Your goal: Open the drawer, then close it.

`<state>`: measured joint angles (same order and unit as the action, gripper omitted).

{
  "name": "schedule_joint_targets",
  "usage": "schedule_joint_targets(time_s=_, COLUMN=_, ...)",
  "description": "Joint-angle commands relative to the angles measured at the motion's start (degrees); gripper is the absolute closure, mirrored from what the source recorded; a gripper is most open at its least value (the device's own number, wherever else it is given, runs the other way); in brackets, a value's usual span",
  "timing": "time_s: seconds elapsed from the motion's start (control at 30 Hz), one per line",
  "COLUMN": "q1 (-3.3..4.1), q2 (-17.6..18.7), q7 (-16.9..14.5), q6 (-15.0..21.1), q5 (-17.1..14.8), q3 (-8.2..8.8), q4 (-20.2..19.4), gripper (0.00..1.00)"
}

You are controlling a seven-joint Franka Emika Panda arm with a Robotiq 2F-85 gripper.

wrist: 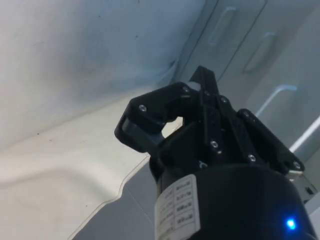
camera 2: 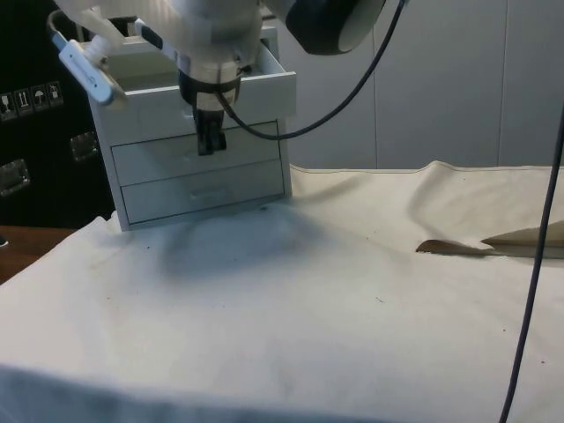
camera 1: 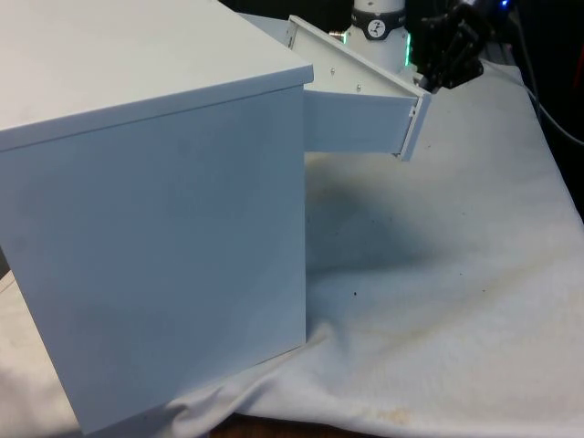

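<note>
We see a white chest of drawers [camera 1: 155,228] standing on the worktop [camera 1: 456,301], which is covered by a white cloth [camera 2: 335,300]. In the front view the chest shows us its plain side and top and takes up that view's left half. Its top drawer [camera 1: 365,114] is pulled out and sticks out towards the front view's right, with its front panel at the far end of the pull. In the side view the same drawer [camera 2: 225,88] stands out over two lower drawers [camera 2: 203,172], both of which sit flush with the chest. The black gripper [camera 1: 447,55] is just beside the front panel of the open drawer, up near its top edge. In the side view the gripper [camera 2: 209,141] hangs down in front of the drawer fronts, fingers pointing down. The jaws look pressed together, with nothing between them. In the wrist view the gripper [wrist: 200,100] is seen against the handles of the drawer fronts [wrist: 260,50].
</note>
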<state>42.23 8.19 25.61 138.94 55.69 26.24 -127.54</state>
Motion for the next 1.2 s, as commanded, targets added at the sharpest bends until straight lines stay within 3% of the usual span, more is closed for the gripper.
schedule_joint_targets(time_s=0.0, q1=-0.11, q2=-0.57, q7=-0.23, q6=-0.29, q5=0.57, q3=0.29, q4=0.00, gripper=1.00)
schedule_joint_targets(time_s=0.23, q1=-0.17, q2=-1.03, q7=-1.38, q6=-0.80, q5=0.00, q3=1.20, q4=0.40, gripper=1.00)
schedule_joint_targets(time_s=1.07, q1=-0.40, q2=-2.01, q7=-6.02, q6=-0.97, q5=0.00, q3=7.10, q4=3.32, gripper=1.00)
schedule_joint_targets(time_s=1.17, q1=-0.80, q2=-2.35, q7=-6.82, q6=-0.80, q5=0.40, q3=7.79, q4=3.78, gripper=1.00)
